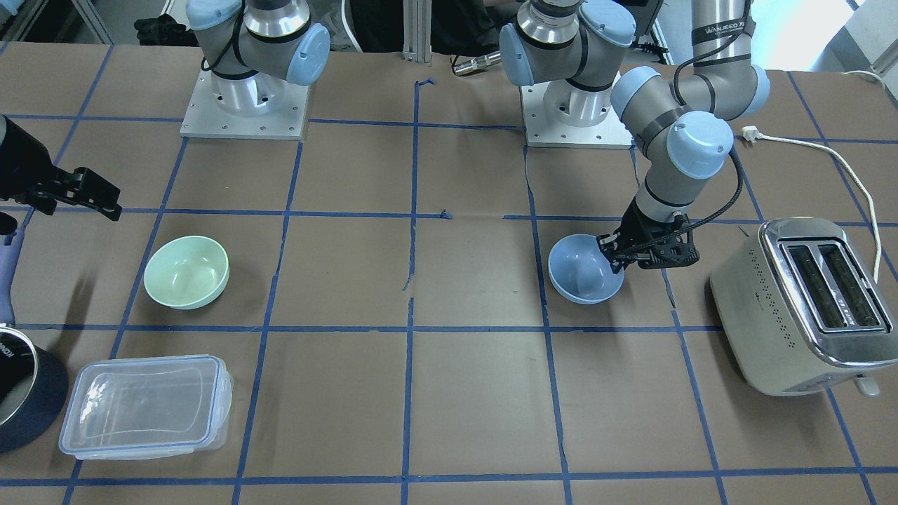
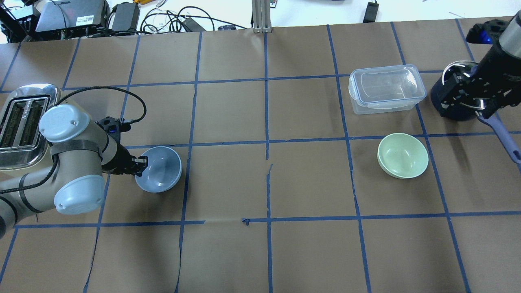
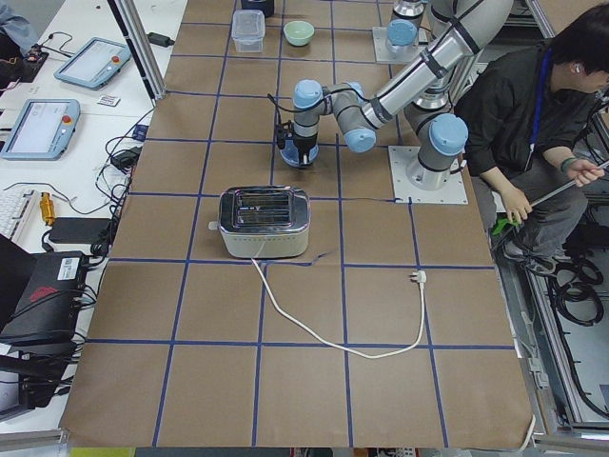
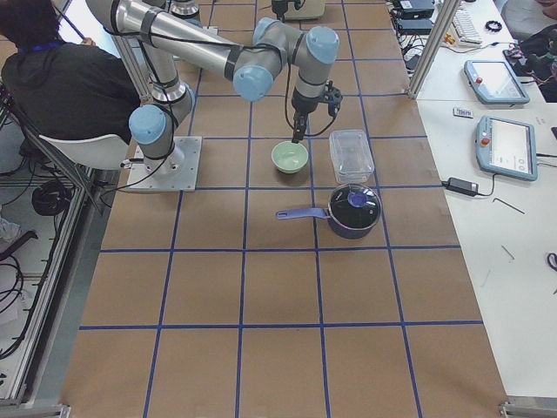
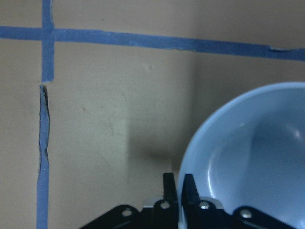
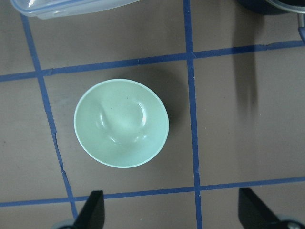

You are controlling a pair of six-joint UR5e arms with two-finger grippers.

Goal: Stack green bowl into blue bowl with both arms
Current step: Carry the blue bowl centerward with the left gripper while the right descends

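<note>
The blue bowl (image 1: pixel 582 270) is on the robot's left side of the table, also in the overhead view (image 2: pixel 159 169). My left gripper (image 1: pixel 612 251) is shut on its rim, one finger inside and one outside; the wrist view shows the closed fingers (image 5: pixel 183 187) at the bowl's edge (image 5: pixel 252 157). The bowl is upright. The green bowl (image 1: pixel 186 272) stands upright on the robot's right side (image 2: pixel 403 155). My right gripper (image 2: pixel 464 93) hangs open and empty above it, and the wrist view looks straight down on the bowl (image 6: pixel 121 123).
A clear plastic container (image 2: pixel 384 88) lies beyond the green bowl. A navy pot (image 4: pixel 352 209) with a long handle stands beside it. A silver toaster (image 1: pixel 800 301) with a white cord (image 1: pixel 842 161) stands close to the left arm.
</note>
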